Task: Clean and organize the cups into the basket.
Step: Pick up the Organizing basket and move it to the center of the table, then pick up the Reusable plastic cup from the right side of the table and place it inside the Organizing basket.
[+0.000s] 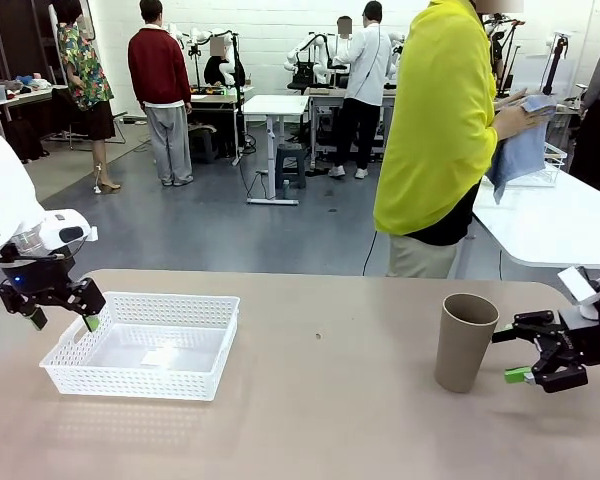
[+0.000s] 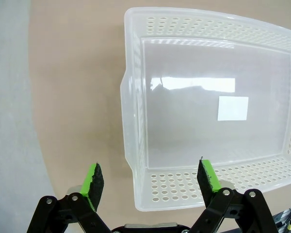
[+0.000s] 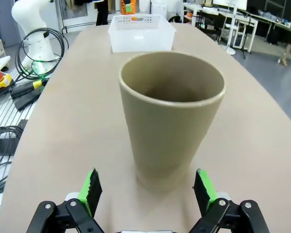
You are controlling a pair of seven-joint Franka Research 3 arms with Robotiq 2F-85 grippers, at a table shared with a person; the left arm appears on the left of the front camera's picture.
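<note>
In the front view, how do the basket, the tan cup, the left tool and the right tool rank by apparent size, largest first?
1. basket
2. tan cup
3. left tool and right tool: they look about alike, so I leave them unranked.

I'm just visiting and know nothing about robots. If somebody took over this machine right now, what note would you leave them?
Left gripper: open, hovering over the left end of the white basket.
Right gripper: open, level with the upright tan cup on the table, fingers pointing at it, not gripping.
Basket: nothing in it.
Done: no cup stored.
Left: probably grasp the tan cup and put it in the basket.
</note>
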